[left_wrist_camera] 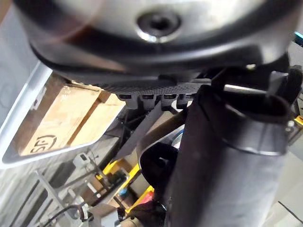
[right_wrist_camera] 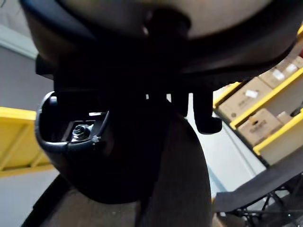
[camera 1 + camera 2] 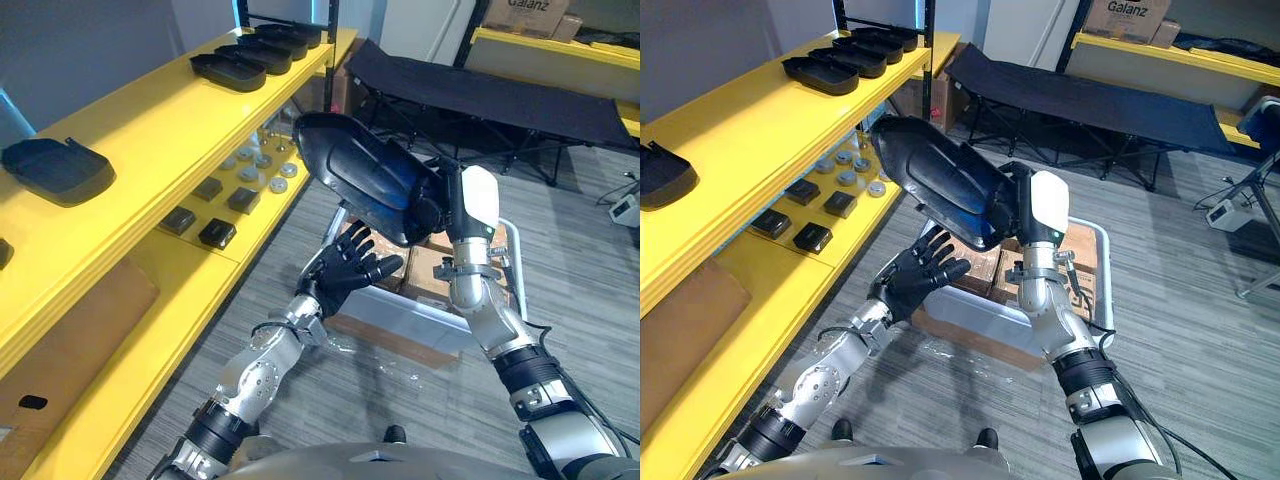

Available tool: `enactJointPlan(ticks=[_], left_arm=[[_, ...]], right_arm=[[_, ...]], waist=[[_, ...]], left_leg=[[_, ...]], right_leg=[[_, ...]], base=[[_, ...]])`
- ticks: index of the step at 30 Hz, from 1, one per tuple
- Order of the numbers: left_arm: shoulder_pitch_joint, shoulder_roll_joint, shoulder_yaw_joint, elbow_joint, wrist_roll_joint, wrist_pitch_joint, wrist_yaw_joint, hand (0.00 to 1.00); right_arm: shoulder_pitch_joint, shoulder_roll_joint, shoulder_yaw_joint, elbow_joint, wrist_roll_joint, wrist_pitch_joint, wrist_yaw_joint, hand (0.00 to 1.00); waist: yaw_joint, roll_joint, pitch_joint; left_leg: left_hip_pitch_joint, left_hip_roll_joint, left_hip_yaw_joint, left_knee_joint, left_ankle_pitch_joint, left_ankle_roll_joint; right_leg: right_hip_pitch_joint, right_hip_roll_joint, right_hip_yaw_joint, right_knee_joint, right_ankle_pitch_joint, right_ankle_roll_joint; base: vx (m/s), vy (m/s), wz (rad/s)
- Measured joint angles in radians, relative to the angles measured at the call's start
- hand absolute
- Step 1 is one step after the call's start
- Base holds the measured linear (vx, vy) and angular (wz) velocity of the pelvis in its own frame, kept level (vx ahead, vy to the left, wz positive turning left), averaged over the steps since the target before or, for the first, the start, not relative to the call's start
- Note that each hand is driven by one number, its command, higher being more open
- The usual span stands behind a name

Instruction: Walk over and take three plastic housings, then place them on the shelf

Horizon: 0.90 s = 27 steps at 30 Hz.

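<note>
Arms are silver-grey shells with black bands at the joints: left arm [image 3: 262, 368], right arm [image 3: 490, 320]. left hand [image 3: 350, 270] is all black with segmented fingers [image 3: 385, 266]. right hand [image 3: 440, 212] is black with a white cover on its back. There's a socket screw [image 1: 158, 21] in the left wrist shell.

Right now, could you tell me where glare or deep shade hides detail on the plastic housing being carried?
Left eye view: a blue sheen washes over the plastic housing in the right hand, blanking its surface; the left hand, open below it, is evenly lit. Right wrist view: the housing is almost black, only a rim highlight readable.
</note>
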Motion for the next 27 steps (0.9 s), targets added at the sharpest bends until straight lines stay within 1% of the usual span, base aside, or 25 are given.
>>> enactJointPlan(ticks=[1, 4, 10, 16, 20, 23, 27], left_arm=[[0.001, -0.003, 0.008, -0.001, 0.037, 0.006, 0.011, 1.00], [0.008, -0.012, 0.043, -0.002, 0.124, 0.014, 0.020, 1.00], [0.056, -0.012, 0.116, -0.029, 0.112, 0.015, 0.019, 1.00], [0.079, -0.014, 0.128, -0.029, -0.046, 0.018, 0.011, 1.00], [0.078, -0.034, 0.128, -0.029, -0.138, 0.021, 0.010, 1.00], [0.079, -0.041, 0.128, -0.029, -0.141, 0.023, 0.010, 1.00], [0.079, -0.043, 0.128, -0.029, -0.163, 0.026, 0.011, 1.00]], right_arm=[[0.001, 0.011, 0.008, 0.000, -0.001, -0.010, 0.003, 0.00], [0.015, 0.029, 0.014, 0.000, -0.006, -0.013, 0.003, 0.00], [0.031, 0.029, 0.009, 0.000, -0.007, -0.013, 0.003, 0.00], [0.039, 0.029, -0.006, 0.000, -0.005, -0.013, 0.007, 0.00], [0.055, 0.032, -0.006, 0.000, -0.002, -0.019, 0.020, 0.00], [0.078, 0.050, -0.006, 0.000, 0.001, -0.026, 0.021, 0.00], [0.083, 0.070, -0.006, 0.000, 0.010, -0.026, 0.021, 0.00]], waist=[[0.002, 0.002, -0.001], [0.008, 0.002, -0.001], [0.011, 0.003, -0.002], [0.011, 0.004, -0.003], [0.011, 0.008, -0.005], [0.010, 0.015, -0.009], [0.009, 0.017, -0.011]], left_leg=[[0.003, 0.000, 0.000, 0.000, 0.000, 0.000], [0.012, 0.000, 0.000, 0.000, -0.003, -0.002], [0.011, 0.000, 0.000, 0.000, -0.007, -0.002], [0.010, 0.000, -0.001, 0.000, -0.008, -0.002], [0.010, 0.000, -0.001, 0.000, -0.008, -0.002], [0.010, 0.000, -0.001, 0.000, -0.008, -0.003], [0.010, 0.000, 0.000, 0.000, -0.008, -0.003]], right_leg=[[0.002, 0.000, 0.000, 0.000, -0.001, -0.001], [0.012, 0.000, -0.001, 0.000, -0.008, -0.008], [0.011, 0.000, -0.002, 0.000, -0.011, -0.006], [0.011, 0.000, -0.007, 0.000, -0.009, -0.009], [0.011, 0.000, -0.007, 0.000, -0.009, -0.009], [0.011, 0.000, -0.008, 0.000, -0.009, -0.008], [0.011, 0.000, -0.008, 0.000, -0.009, -0.009]], base=[[0.00, 0.000, 0.00], [0.00, 0.000, 0.00], [0.00, 0.000, 0.00], [0.00, 0.000, 0.00], [0.00, 0.000, 0.00], [0.00, 0.000, 0.00], [0.00, 0.000, 0.00]])
